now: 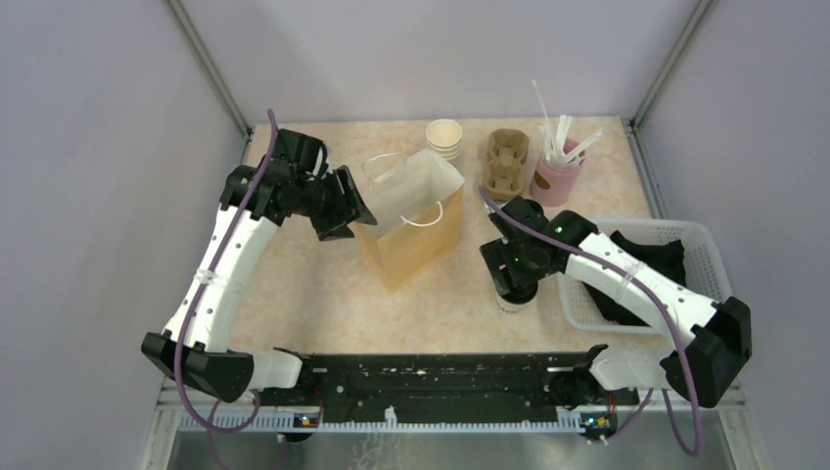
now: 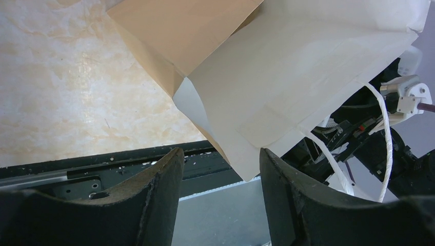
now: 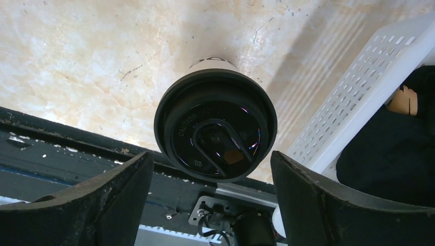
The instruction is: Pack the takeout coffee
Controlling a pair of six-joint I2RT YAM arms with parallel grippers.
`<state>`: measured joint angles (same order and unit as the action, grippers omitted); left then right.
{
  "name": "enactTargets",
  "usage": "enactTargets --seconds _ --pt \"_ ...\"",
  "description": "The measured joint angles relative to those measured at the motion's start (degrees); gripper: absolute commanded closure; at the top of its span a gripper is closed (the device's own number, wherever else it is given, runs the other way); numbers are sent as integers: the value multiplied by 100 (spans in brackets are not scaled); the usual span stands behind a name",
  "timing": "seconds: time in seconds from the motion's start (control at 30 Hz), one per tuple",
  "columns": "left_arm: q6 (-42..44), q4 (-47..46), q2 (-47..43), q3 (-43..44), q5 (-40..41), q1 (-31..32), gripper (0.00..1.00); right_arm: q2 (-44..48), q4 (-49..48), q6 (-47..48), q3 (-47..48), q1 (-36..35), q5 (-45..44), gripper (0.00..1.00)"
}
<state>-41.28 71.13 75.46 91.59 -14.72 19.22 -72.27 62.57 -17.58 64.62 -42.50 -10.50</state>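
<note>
Beige tabletop (image 1: 323,294), takeout coffee (image 3: 215,120) upright, lid (image 3: 215,136) uppermost

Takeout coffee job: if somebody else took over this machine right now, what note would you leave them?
Left end effector: open at the paper bag, a corner of its rim between the fingers, not clamped.
Right end effector: open, straddling the lidded coffee cup without gripping it.
The cup stands on the table, to the right of the upright, open bag.
Done: nothing packed yet.
Left: grip the cup, lift it, lower it into the bag.
</note>
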Motion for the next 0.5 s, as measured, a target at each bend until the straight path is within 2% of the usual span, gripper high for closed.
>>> enactTargets --seconds 0.3,0.5 --pt "-79 -2 0 0 -4 0 37 -166 -50 66 -2 0 -94 17" --pt "-83 -2 0 0 -4 0 37 -238 -105 105 -4 0 -127 21"
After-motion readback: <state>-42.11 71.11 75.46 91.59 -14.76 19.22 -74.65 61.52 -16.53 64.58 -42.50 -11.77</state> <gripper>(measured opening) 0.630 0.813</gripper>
